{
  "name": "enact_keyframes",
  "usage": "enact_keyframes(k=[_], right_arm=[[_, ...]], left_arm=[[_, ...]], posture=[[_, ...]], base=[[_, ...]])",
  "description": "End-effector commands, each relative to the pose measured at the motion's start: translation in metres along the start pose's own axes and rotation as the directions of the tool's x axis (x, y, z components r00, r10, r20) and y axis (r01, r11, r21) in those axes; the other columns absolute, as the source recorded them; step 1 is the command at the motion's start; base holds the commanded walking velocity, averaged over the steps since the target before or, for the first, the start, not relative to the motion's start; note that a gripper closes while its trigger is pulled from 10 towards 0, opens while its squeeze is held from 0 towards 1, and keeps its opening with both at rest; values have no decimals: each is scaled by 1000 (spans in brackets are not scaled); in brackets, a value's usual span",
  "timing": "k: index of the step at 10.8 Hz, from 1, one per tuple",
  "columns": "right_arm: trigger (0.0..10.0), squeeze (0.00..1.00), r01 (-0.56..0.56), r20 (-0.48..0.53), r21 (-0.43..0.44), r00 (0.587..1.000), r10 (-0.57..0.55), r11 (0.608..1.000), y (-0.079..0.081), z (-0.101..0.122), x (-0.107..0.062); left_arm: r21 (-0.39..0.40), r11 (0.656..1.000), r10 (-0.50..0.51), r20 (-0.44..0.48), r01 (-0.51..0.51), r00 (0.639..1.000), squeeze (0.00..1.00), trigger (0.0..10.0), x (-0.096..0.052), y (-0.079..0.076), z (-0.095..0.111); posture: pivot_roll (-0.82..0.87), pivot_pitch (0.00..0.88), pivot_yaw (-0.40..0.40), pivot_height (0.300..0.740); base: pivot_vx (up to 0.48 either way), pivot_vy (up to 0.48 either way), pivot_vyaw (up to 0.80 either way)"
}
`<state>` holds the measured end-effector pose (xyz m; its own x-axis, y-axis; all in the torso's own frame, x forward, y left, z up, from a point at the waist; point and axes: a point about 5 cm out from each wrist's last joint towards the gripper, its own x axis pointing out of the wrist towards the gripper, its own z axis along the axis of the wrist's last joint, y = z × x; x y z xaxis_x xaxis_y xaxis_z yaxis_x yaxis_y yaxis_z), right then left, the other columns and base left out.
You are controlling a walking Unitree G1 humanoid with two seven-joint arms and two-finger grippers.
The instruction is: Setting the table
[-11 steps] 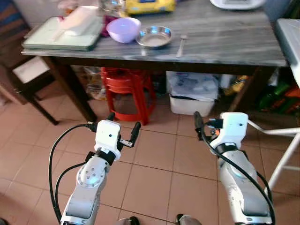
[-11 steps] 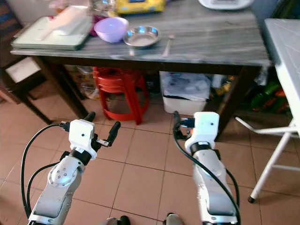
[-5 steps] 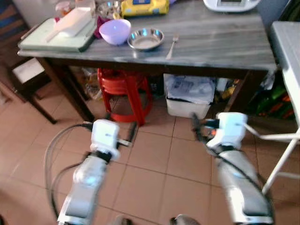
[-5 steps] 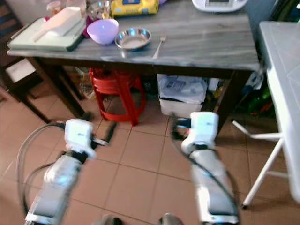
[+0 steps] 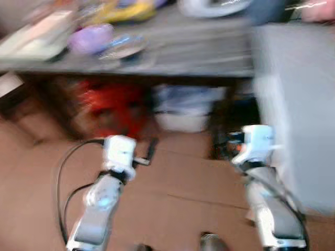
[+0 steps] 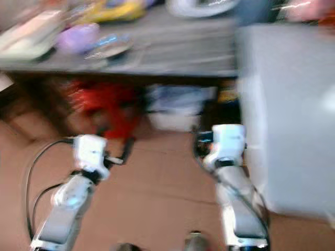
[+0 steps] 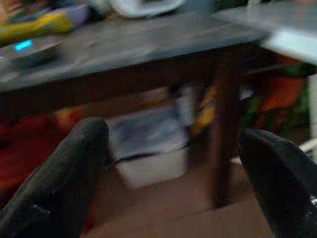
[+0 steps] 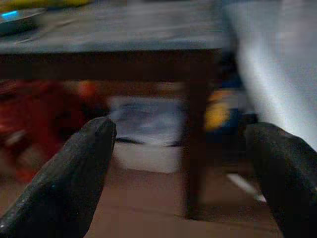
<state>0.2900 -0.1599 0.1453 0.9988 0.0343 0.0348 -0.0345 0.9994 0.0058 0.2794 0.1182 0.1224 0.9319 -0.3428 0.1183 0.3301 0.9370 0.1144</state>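
Purple bowl (image 5: 90, 38) & steel bowl (image 5: 121, 47) sit side by side on the grey bench (image 5: 183, 55), far left part; all blurred. Left gripper (image 7: 173, 163) & right gripper (image 8: 183, 168) low in front over the floor (image 5: 178, 178), both jaws wide open, holding 0 things.

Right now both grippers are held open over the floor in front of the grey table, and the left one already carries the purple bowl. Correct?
Not quite. The left gripper carries nothing: the left wrist view shows its black fingers spread with only open space between them. The purple bowl sits on the grey table beside the shiny metal dish. The right gripper is likewise open, over the floor.
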Motion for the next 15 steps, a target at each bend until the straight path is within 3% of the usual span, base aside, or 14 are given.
enact_keyframes(k=[1, 4, 6, 9, 15], right_arm=[[10000, 0, -20, -10, 19, 1000, 20, 1000, 8, -3, -2], [10000, 0, -21, -7, 9, 1000, 21, 1000, 7, -2, -2], [10000, 0, -22, 21, 3, 1000, 22, 1000, 5, 1, -1], [10000, 0, -18, 56, -17, 998, 19, 1000, 3, 7, -3], [10000, 0, 6, 68, -22, 998, -5, 1000, 1, 7, -8]], left_arm=[[20, 1000, 14, -16, -14, 1000, 0, 10000, -5, 8, -3], [21, 1000, 13, -12, -13, 1000, 0, 10000, -4, 8, -3], [-5, 1000, 31, 7, -31, 1000, 0, 10000, -1, 8, 2], [21, 999, 39, 16, -39, 999, 0, 10000, -5, 9, 3], [4, 1000, 25, 7, -25, 1000, 0, 10000, -5, 7, 2]], posture=[[-86, 194, 99, 740], [-90, 192, 96, 740], [-87, 185, 92, 740], [-84, 181, 91, 740], [-91, 188, 108, 740]], base=[[0, -322, -800], [0, -295, 0], [0, 0, 0], [0, 0, 0], [0, -456, 0]])
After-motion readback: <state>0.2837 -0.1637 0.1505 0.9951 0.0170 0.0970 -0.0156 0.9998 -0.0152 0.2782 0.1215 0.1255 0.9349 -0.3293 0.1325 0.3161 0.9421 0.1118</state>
